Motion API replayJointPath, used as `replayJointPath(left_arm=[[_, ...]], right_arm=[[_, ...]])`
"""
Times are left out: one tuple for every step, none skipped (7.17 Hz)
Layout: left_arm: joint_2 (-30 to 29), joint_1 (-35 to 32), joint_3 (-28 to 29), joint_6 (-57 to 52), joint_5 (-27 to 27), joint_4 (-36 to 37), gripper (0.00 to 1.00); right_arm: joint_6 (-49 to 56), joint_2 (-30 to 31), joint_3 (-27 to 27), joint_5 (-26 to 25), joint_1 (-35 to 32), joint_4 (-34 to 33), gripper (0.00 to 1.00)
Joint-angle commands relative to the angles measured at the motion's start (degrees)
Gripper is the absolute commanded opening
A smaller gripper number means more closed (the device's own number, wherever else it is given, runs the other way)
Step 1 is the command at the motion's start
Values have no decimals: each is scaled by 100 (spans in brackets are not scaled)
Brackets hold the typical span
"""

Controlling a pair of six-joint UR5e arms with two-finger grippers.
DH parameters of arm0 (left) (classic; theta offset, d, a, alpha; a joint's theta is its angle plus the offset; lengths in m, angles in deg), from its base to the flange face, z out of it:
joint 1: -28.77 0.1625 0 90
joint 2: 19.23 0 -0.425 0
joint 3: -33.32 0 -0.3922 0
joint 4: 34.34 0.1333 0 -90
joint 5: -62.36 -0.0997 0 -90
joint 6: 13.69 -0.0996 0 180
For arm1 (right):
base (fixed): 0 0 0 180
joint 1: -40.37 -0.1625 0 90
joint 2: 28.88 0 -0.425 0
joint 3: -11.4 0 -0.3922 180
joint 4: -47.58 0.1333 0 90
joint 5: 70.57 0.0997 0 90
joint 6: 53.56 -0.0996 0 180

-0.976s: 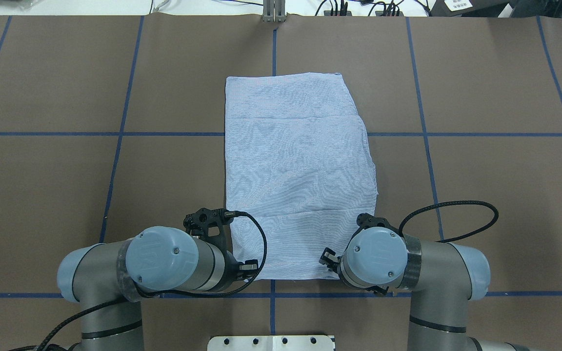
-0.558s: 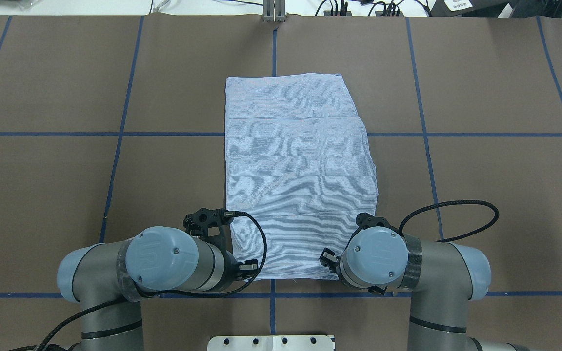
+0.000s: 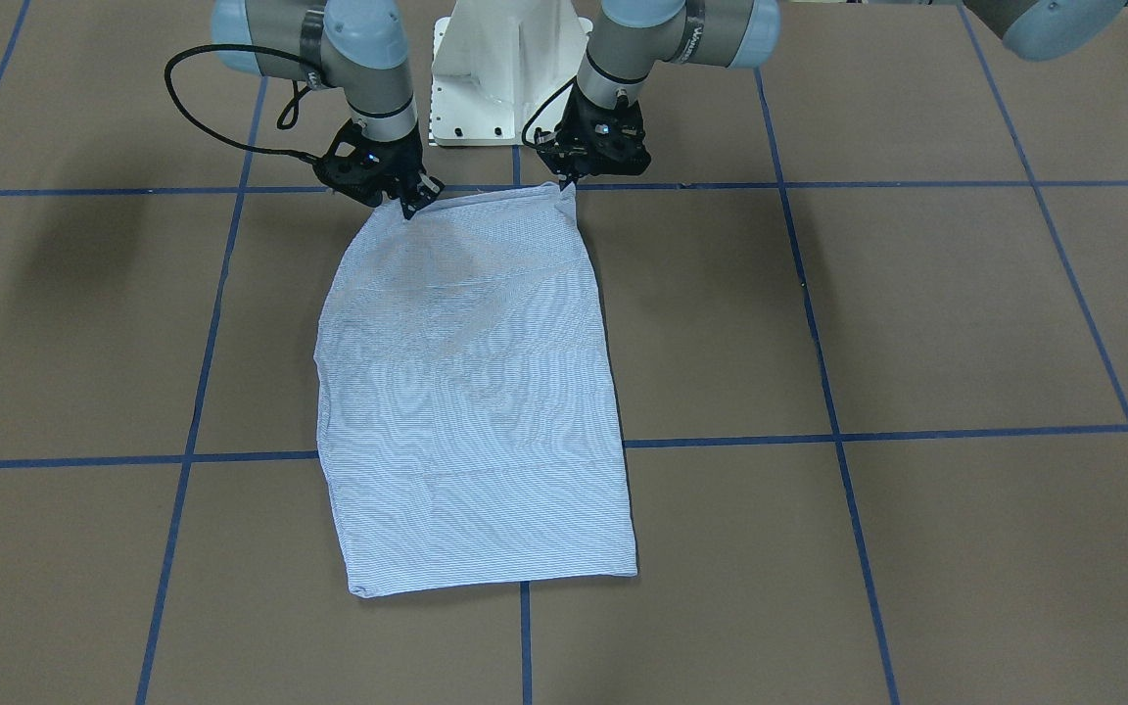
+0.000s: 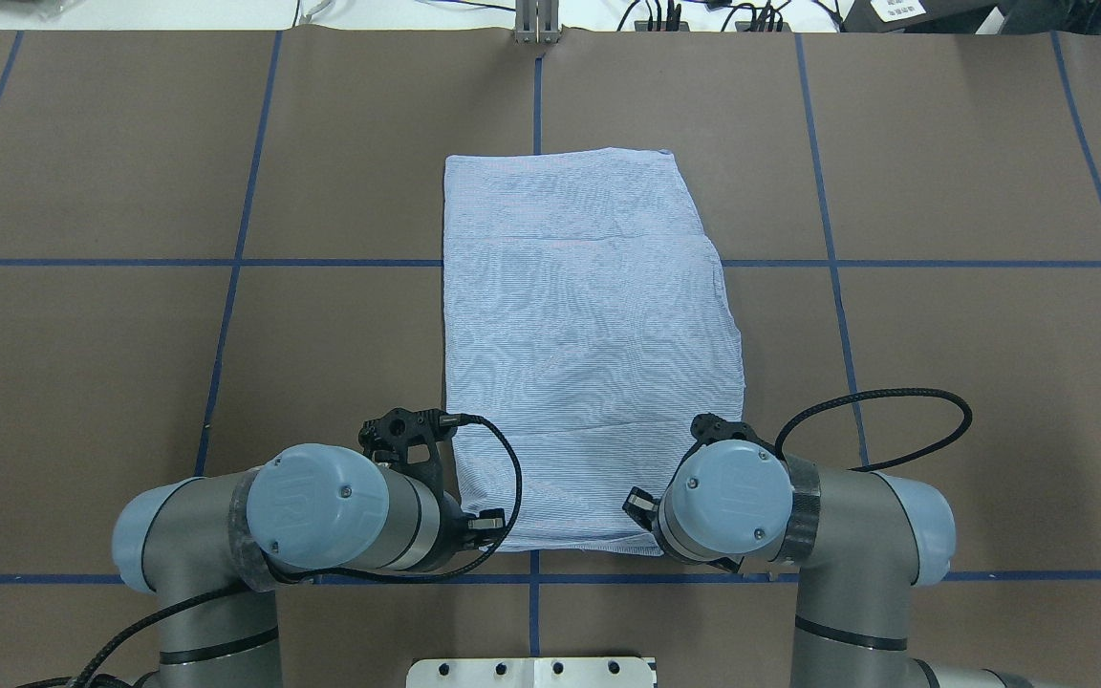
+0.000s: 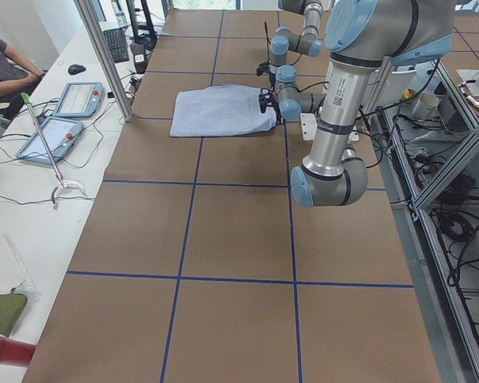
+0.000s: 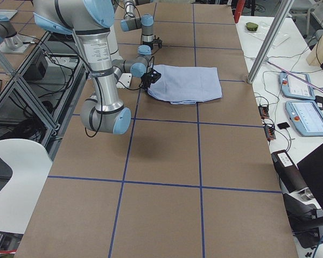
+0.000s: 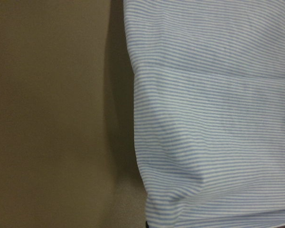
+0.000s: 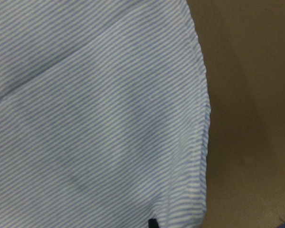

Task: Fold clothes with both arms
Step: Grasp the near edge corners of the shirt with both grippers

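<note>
The clothes are one light blue-and-white striped shirt (image 3: 471, 392), folded into a long rectangle on the brown table (image 4: 942, 334). It runs away from the robot in the overhead view (image 4: 589, 334). My left gripper (image 3: 569, 186) is shut on the shirt's near corner on my left side. My right gripper (image 3: 413, 204) is closing on the other near corner. The near hem hangs slightly raised between them. From overhead, both wrists hide the fingertips. Striped cloth beside bare table fills the left wrist view (image 7: 218, 118) and the right wrist view (image 8: 95, 118).
The white pedestal base (image 3: 510, 69) stands just behind the grippers. Blue tape lines (image 4: 240, 263) grid the table. A metal post (image 5: 104, 56), tablets (image 5: 52, 132) and a seated person (image 5: 0, 56) are on the operators' side.
The whole shirt has slid a little toward the robot. My right arm has hardly moved, but its gripper has nearly closed. The left arm has barely moved.
</note>
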Motion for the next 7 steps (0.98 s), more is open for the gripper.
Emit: replayJointPath(left_arm=[[-2,0,-48,0,9,2,0],[-2,0,-75,0,9,2,0],[24,-17,-232,-9,9,28,0],[68,-9,-468,-9,9,254,0],[147,17,-975,0,9,744,0],[139,26,-1380,0,27,1332,0],[139,26,-1602,0,140,1686,0]], right_arm=[[-22,-47,-58,-22,-53,-8,0],[-13,-48,-84,-4,-53,9,0],[4,-39,-163,31,-53,36,0],[13,13,-294,66,-61,45,0],[22,40,-408,153,-62,54,0],[22,66,-671,337,-79,54,0],[22,119,-952,643,-88,45,0]])
